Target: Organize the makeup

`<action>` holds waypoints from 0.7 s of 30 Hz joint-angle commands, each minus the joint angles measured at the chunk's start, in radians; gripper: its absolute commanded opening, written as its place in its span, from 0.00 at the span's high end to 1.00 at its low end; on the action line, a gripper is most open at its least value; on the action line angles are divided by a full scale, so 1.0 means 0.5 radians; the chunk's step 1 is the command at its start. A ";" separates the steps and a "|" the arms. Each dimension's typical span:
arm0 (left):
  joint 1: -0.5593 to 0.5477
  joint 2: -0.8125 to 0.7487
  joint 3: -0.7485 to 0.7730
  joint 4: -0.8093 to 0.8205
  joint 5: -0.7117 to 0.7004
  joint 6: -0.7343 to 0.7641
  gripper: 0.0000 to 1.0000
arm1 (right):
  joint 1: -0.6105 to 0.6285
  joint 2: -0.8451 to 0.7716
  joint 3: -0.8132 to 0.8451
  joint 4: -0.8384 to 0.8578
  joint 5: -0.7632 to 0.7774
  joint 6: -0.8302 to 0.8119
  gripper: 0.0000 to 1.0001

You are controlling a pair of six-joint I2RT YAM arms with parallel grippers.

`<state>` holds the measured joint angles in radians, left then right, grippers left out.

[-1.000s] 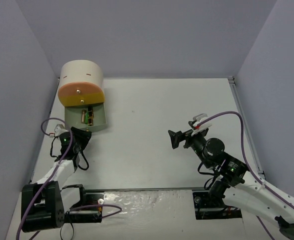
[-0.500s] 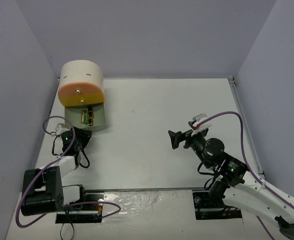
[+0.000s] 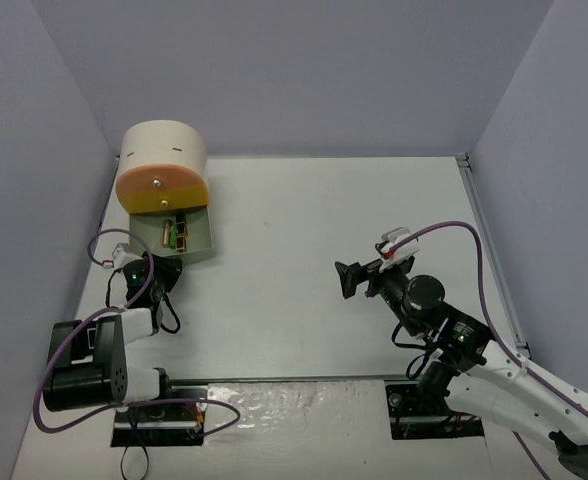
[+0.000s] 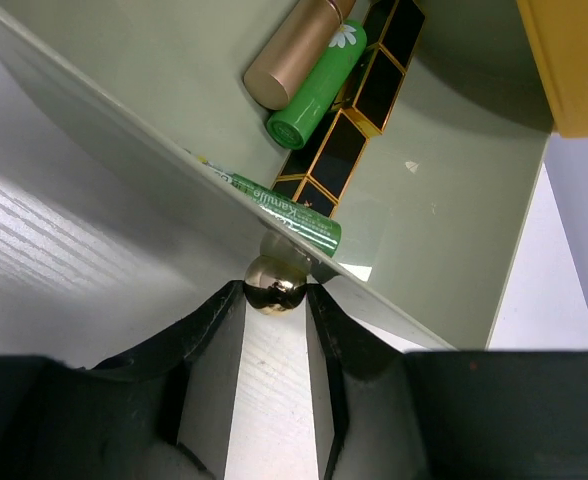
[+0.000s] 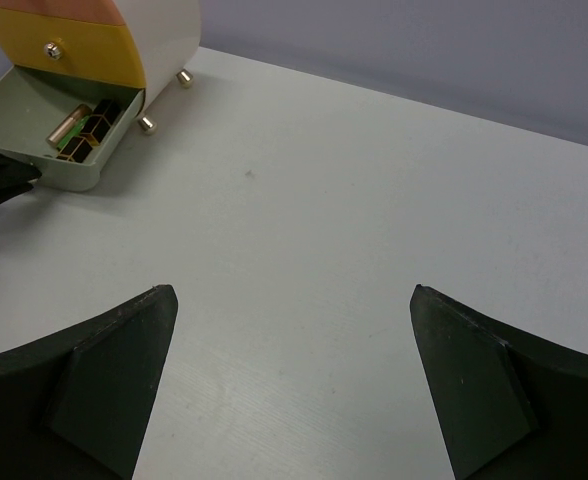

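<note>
Knob grip: left tool (image 4: 276, 292) narrow, pinching gold knob (image 4: 274, 282) of open green drawer (image 4: 124, 140), far left on surface (image 3: 304, 220). Green tubes (image 4: 319, 85), gold-black tubes (image 4: 362, 115), rose-gold tube (image 4: 289, 55) lie inside. Likely step: slide drawer shut; push straight along track, slowly, no twist. Right tool (image 5: 291, 292) wide, empty, well apart

Visibility limits, left wrist and overhead views
Labelled green tube (image 4: 304, 225) half hidden behind drawer wall (image 4: 94, 120); gold tube (image 4: 294, 50) cut by top edge; overhead, drawer contents (image 3: 177, 232) too small to identify.

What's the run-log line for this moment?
left gripper: shut on knob | drawer: open, tubes inside | right gripper: open, over table, holding nothing
</note>
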<state>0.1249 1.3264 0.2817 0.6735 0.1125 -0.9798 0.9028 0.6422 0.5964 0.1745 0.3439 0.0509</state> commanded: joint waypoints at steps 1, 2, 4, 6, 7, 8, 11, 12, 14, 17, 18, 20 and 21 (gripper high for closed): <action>0.020 -0.020 0.053 0.242 -0.005 0.054 0.79 | -0.014 0.034 0.007 0.138 0.042 -0.023 0.00; 0.020 -0.027 0.053 0.241 -0.004 0.058 0.82 | -0.014 0.038 0.007 0.139 0.042 -0.025 0.00; 0.018 -0.055 0.056 0.211 -0.001 0.063 0.93 | -0.014 0.043 0.007 0.139 0.042 -0.025 0.00; 0.020 -0.108 0.067 0.147 -0.006 0.074 0.99 | -0.014 0.047 0.007 0.141 0.042 -0.028 0.00; 0.019 -0.134 0.076 0.115 -0.010 0.085 1.00 | -0.014 0.049 0.008 0.143 0.042 -0.028 0.00; 0.018 -0.158 0.087 0.086 -0.016 0.097 1.00 | -0.014 0.051 0.010 0.145 0.042 -0.028 0.00; 0.020 -0.213 0.120 0.013 -0.040 0.115 1.00 | -0.014 0.056 0.010 0.147 0.039 -0.030 0.00; 0.020 -0.224 0.134 -0.011 -0.043 0.117 1.00 | -0.014 0.056 0.010 0.147 0.039 -0.031 0.00; 0.020 -0.223 0.169 -0.033 -0.041 0.122 1.00 | -0.014 0.056 0.010 0.145 0.042 -0.031 0.00; 0.019 -0.172 0.214 -0.038 -0.035 0.126 1.00 | -0.014 0.052 0.007 0.145 0.045 -0.032 0.00; 0.018 -0.140 0.235 -0.035 -0.033 0.127 1.00 | -0.014 0.051 0.005 0.145 0.045 -0.034 0.00; 0.019 -0.065 0.263 0.005 -0.026 0.114 1.00 | -0.014 0.048 0.004 0.147 0.045 -0.032 0.00; 0.020 -0.028 0.273 0.030 -0.022 0.107 1.00 | -0.014 0.047 0.004 0.147 0.045 -0.031 0.00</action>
<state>0.1276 1.2661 0.3247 0.5797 0.0995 -0.9348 0.9028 0.6594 0.5964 0.1745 0.3439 0.0498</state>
